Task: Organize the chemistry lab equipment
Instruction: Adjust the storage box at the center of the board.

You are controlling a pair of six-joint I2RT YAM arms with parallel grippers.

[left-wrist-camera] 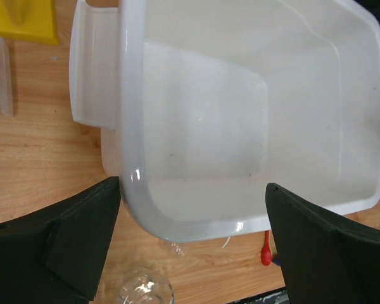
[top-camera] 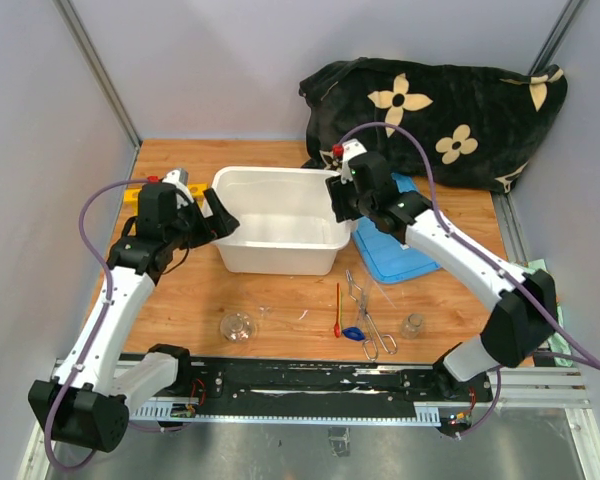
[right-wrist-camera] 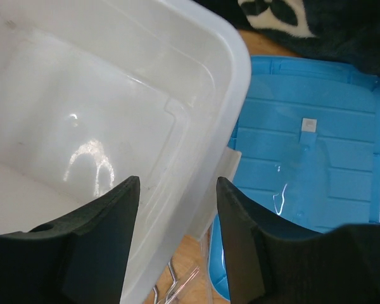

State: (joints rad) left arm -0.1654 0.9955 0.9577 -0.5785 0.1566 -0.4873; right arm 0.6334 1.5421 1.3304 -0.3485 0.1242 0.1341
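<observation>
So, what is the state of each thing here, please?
tub: upright, uncovered, empty.
lid: off, flat on the table, right of the tub.
left gripper: open, at the tub's left corner.
right gripper: astride the tub's right rim; grip unclear.
flask: upright on the table.
beaker: upright on the table.
tongs: lying flat.
spatula: lying flat.

Place: robot test cell, lab-style.
Walls: plain grey panels [top-camera: 210, 60] behind and beside the white tub [top-camera: 280, 232].
Bench: wooden tabletop [top-camera: 180, 290] under the tub.
Fixture: black mounting rail [top-camera: 310, 385] in front of the tub.
Glassware: small flask [top-camera: 238, 326], also in front.
</observation>
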